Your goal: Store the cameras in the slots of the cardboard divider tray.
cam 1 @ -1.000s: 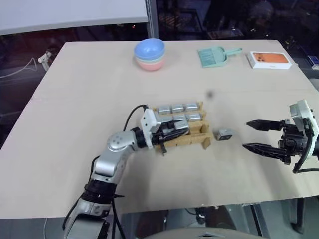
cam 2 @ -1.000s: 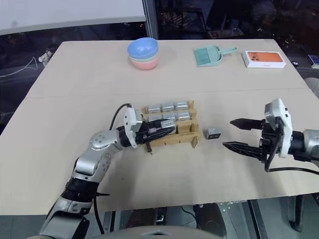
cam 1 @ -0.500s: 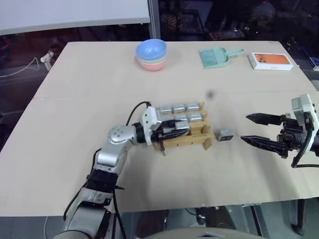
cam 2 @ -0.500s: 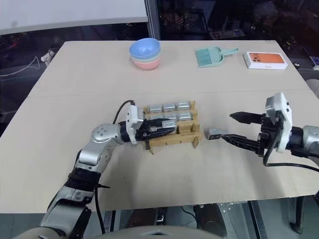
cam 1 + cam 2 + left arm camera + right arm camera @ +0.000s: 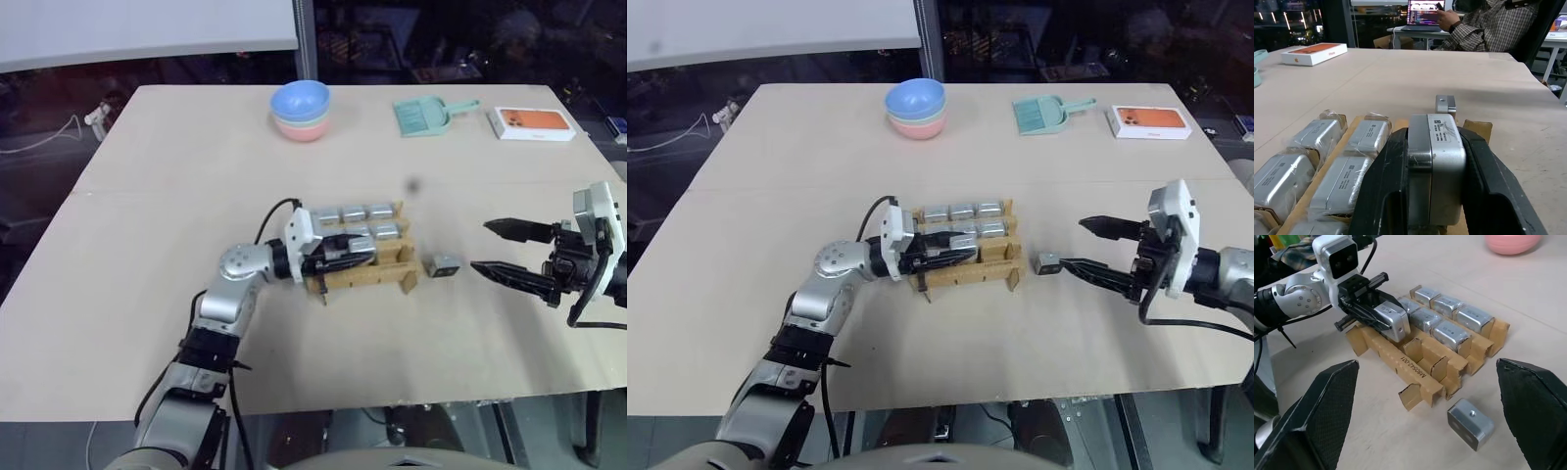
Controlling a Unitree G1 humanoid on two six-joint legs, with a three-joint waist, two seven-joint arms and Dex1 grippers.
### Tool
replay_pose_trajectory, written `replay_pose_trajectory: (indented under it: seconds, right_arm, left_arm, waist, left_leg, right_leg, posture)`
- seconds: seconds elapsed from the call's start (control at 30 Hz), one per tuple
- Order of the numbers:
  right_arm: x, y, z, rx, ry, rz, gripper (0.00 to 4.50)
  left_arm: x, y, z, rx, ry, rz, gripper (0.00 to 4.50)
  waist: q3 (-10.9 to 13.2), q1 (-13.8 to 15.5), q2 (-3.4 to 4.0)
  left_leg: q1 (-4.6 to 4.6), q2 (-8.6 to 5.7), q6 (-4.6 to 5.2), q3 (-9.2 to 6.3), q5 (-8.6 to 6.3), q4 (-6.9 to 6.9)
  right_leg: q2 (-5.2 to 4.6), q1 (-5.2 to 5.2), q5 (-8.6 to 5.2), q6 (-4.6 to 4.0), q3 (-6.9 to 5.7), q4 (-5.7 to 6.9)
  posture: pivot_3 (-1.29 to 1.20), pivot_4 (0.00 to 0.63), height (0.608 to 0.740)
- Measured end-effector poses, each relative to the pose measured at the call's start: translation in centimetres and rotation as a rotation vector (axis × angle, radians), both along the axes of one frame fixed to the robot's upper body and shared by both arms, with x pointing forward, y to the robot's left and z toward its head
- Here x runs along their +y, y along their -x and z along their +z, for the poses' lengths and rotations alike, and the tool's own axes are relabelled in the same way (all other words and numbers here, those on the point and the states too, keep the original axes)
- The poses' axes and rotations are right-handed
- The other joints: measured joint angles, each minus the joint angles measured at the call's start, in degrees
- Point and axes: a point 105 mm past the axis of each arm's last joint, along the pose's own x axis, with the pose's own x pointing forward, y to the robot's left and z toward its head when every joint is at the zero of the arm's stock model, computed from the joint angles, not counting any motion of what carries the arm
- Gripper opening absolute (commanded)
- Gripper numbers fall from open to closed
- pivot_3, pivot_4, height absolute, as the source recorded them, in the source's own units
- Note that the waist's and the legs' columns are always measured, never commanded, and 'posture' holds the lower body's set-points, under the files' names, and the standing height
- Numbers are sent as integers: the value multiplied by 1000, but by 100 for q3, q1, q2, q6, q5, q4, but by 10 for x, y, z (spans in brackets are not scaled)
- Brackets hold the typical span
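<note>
The left gripper (image 5: pixel 1425 196) is pinched tight on a silver-grey camera (image 5: pixel 1436 161), its two black fingers (image 5: pixel 1382 191) clamped on the camera's sides. It holds that camera level over the near row of the cardboard divider tray (image 5: pixel 1415 374), at the row's middle. The right gripper (image 5: pixel 505 250) hangs with its fingers spread wide and holds nothing; its tips point toward a loose camera (image 5: pixel 442 263) that lies on the table (image 5: pixel 167 176) just right of the tray, near the lower fingertip but apart from it.

The tray sits mid-table. Its far row holds three wrapped cameras (image 5: pixel 963 211), and the middle row holds more.

The left wrist view shows clear plastic wrapping on the stored cameras and a printed label on the held one. Farther off it shows a person in a checked shirt (image 5: pixel 1488 27) at a laptop. The right wrist view shows printed lettering on the tray's near strip and two empty slots there.

At the table's far edge stand stacked bowls (image 5: pixel 300 108), a teal dustpan (image 5: pixel 423 113) and a white-and-orange box (image 5: pixel 534 121).
</note>
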Motion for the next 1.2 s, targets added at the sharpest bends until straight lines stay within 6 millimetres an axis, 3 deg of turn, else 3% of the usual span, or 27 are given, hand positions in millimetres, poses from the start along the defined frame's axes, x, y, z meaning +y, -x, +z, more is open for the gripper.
replay_pose_trajectory:
  seconds: [1.07,1.2]
  right_arm:
    - [0,-1,0,-25,-2,-10,4451]
    - [0,-1,-1,-21,-11,-11,4451]
  left_arm:
    - [-12,3,5,62,75,-8,782]
    - [-13,0,13,59,64,-15,782]
  waist:
    - [2,15,-3]
    - [3,-23,-4]
  left_leg:
    - [-11,-1,15,-20,-9,-1]
    - [-10,0,16,-23,-9,-3]
  right_leg:
    - [-2,-4,-1,1,-1,-13]
    - [1,-6,-1,2,0,-13]
  posture:
    - [0,150,740]
    - [0,150,740]
